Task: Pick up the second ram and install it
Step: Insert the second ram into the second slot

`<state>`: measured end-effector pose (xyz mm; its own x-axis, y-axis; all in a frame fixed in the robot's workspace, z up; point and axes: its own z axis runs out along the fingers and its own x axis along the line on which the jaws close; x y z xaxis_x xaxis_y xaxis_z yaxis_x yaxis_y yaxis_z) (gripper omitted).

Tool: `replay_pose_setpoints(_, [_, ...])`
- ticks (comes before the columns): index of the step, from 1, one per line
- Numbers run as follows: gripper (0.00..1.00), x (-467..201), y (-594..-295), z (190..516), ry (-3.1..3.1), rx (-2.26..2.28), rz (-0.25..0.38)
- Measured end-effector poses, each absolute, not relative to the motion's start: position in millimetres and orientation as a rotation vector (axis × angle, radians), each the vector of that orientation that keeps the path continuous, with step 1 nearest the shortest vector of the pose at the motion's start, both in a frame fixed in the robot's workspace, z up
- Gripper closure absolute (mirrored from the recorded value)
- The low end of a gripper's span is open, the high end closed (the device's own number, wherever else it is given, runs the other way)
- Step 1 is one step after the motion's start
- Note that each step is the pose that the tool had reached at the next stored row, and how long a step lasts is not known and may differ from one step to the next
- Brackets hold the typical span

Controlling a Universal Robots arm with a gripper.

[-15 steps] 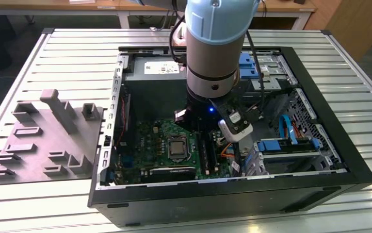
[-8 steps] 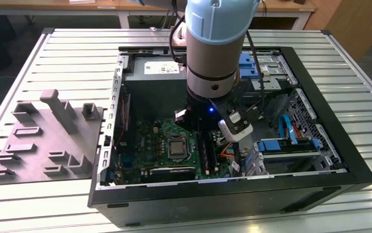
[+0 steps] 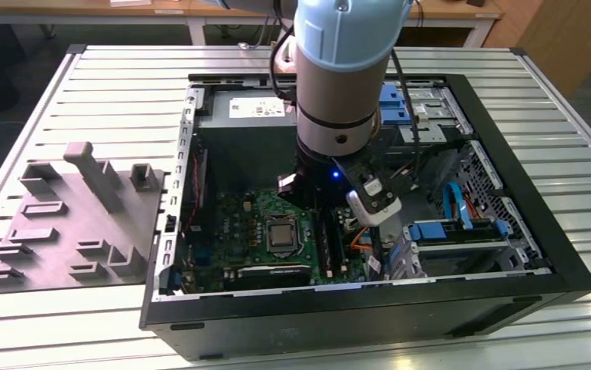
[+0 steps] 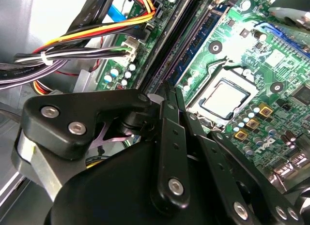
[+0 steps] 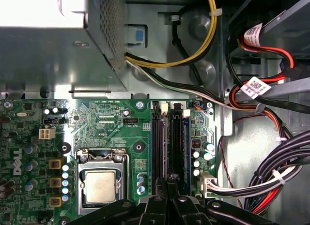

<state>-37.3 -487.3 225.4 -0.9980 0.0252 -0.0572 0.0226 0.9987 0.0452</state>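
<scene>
Black and jointed, the hand is pinched nearly closed on the thin dark edge of the second ram. The ram stands upright among the black slots, just beside a blue stick on the green motherboard. The exterior view adds the slatted metal worktop and the open black computer case.
</scene>
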Motion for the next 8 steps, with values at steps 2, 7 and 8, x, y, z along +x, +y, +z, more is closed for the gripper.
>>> replay_pose_setpoints(2, [0.89,-37.3,-487.3,225.3,3.083,0.037,0.068])
replay_pose_setpoints(7, [0.89,-37.3,-487.3,223.8,3.083,0.038,0.068])
replay_pose_setpoints(8, [0.89,-37.3,-487.3,223.7,3.083,0.038,0.068])
